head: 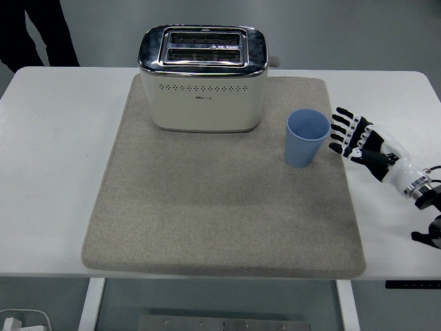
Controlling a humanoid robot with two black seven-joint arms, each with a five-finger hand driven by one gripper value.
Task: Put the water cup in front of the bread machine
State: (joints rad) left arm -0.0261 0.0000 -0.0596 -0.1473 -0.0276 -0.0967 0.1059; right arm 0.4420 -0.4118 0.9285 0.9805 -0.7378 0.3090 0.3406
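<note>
A light blue water cup [307, 138] stands upright and empty on the right part of a grey mat [220, 207], to the right of and a little nearer than a cream and chrome toaster [202, 78] at the mat's back. My right hand [351, 134] is just right of the cup, fingers spread and open, a small gap from the cup's side, holding nothing. The left arm is out of view.
The mat lies on a white table [55, 152]. A person in dark clothes [34, 31] stands at the top left behind the table. Bare mat lies in front of the toaster.
</note>
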